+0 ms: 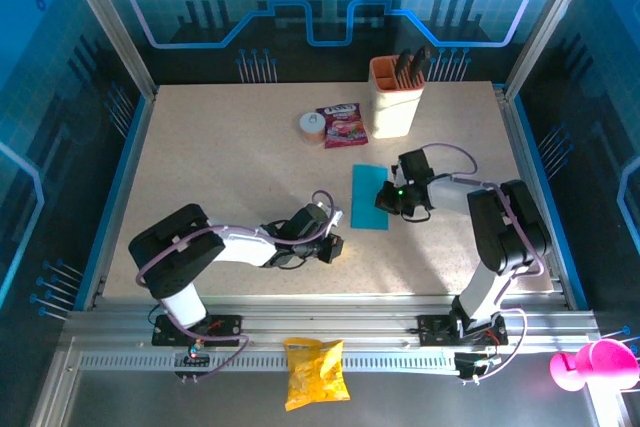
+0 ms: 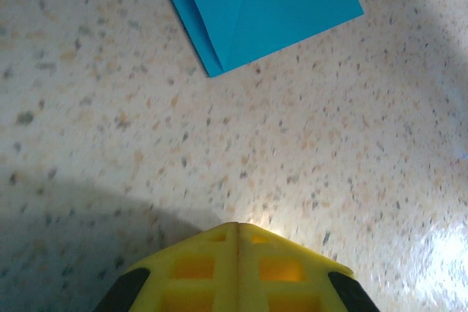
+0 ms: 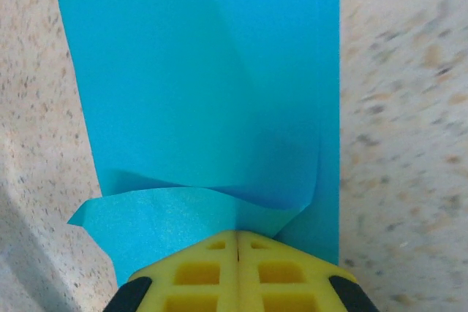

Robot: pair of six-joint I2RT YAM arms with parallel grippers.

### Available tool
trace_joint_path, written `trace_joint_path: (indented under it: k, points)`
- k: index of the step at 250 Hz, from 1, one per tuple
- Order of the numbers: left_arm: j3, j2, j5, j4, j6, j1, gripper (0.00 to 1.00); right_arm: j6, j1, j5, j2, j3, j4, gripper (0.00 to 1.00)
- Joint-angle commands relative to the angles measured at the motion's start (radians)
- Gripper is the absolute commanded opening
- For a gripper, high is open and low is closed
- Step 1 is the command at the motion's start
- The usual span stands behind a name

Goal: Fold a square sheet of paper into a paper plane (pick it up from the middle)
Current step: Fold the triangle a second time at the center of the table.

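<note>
One table (image 1: pixel 220 167), two end effectors, six loose things.
One left end effector (image 1: pixel 335 245) and one right end effector (image 1: pixel 388 197); one square sheet of paper (image 1: pixel 366 187); one beige holder cup (image 1: pixel 395 112), its dark handles too small to count; one pink-red snack packet (image 1: pixel 342 125); one small round roll (image 1: pixel 312 125); one yellow snack bag (image 1: pixel 314 372); one pink object (image 1: pixel 590 365).

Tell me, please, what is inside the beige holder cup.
Some dark handle-like pieces stick up from the beige holder cup; its wall hides their lower parts, so what they are cannot be told.
</note>
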Motion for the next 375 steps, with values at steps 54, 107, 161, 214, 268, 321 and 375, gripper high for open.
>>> trace_joint_path:
  k: [54, 107, 161, 214, 268, 321, 375]
  points:
    - [0.005, -0.157, 0.034, -0.238, -0.012, -0.009, 0.00, 0.101, 0.241, 0.065, -0.060, -0.157, 0.017, 0.00]
    - [0.029, -0.128, 0.048, -0.240, 0.009, -0.008, 0.00, 0.171, 0.377, 0.117, -0.105, -0.168, 0.020, 0.00]
    - [-0.020, -0.077, 0.055, -0.180, -0.008, -0.008, 0.00, 0.179, 0.388, 0.115, -0.086, -0.150, 0.023, 0.00]
    - [-0.050, -0.005, 0.047, -0.148, 0.003, -0.008, 0.00, 0.154, 0.354, 0.098, -0.079, -0.119, 0.002, 0.00]
    - [-0.065, 0.043, 0.044, -0.137, 0.016, -0.008, 0.00, 0.108, 0.251, 0.060, -0.066, -0.084, -0.027, 0.00]
    - [-0.073, 0.068, 0.046, -0.123, 0.015, -0.009, 0.00, 0.064, 0.145, 0.042, -0.037, -0.051, -0.054, 0.00]
    - [-0.074, 0.059, 0.046, -0.126, 0.020, -0.008, 0.00, 0.027, 0.052, 0.038, -0.119, -0.069, -0.088, 0.00]
